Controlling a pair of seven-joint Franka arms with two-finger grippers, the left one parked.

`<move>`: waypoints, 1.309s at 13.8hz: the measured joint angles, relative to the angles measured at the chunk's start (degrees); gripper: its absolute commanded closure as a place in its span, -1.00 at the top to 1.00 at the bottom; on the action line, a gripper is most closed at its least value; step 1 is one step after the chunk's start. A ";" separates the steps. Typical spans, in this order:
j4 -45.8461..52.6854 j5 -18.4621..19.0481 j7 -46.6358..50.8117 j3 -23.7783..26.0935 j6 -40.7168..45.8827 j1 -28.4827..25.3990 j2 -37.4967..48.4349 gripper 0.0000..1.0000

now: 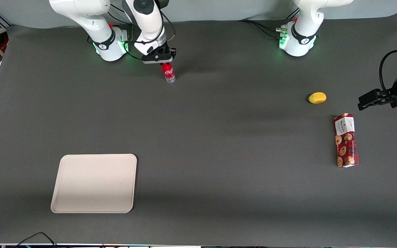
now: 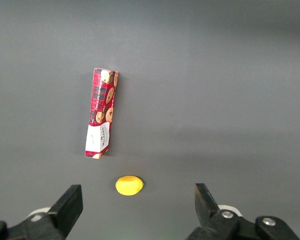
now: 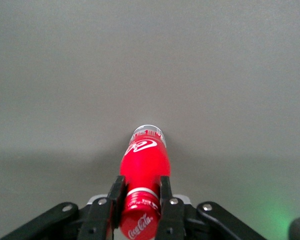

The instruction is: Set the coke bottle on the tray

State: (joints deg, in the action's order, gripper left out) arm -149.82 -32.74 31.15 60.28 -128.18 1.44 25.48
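The coke bottle [image 1: 168, 73] is small, slim and red with white script and a clear base. It stands upright close to the working arm's base, far from the front camera. My gripper [image 1: 162, 63] is right above it, shut on its neck and cap. In the right wrist view the two black fingers [image 3: 116, 192] press the bottle [image 3: 144, 162] just under the cap, and my gripper [image 3: 140, 192] holds it. The tray [image 1: 95, 183] is large, flat and beige. It lies empty much nearer the front camera than the bottle, toward the working arm's end.
A yellow lemon-like fruit [image 1: 317, 97] and a long red cookie box [image 1: 346, 140] lie toward the parked arm's end; both also show in the left wrist view, the fruit [image 2: 129, 185] and the box [image 2: 102, 112]. Grey mat lies between bottle and tray.
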 measured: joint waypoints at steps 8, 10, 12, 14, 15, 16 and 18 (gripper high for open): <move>12.73 16.12 -11.13 -22.77 14.64 1.17 -0.62 -1.00; 17.38 20.66 -13.47 -27.70 16.16 1.42 -3.32 -1.00; 23.24 25.61 -15.92 -32.50 18.07 1.51 -7.53 -1.00; 30.28 29.29 -20.75 -37.26 20.86 1.61 -12.38 -1.00; 33.76 30.08 -24.47 -39.94 22.00 1.61 -14.70 -1.00; 36.92 30.67 -28.76 -42.94 22.73 1.61 -16.90 -1.00; 41.91 32.98 -38.22 -49.31 23.24 1.64 -21.07 -1.00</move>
State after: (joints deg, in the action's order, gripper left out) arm -107.92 0.24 -7.07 10.97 -104.95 3.07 4.41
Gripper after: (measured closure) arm 0.683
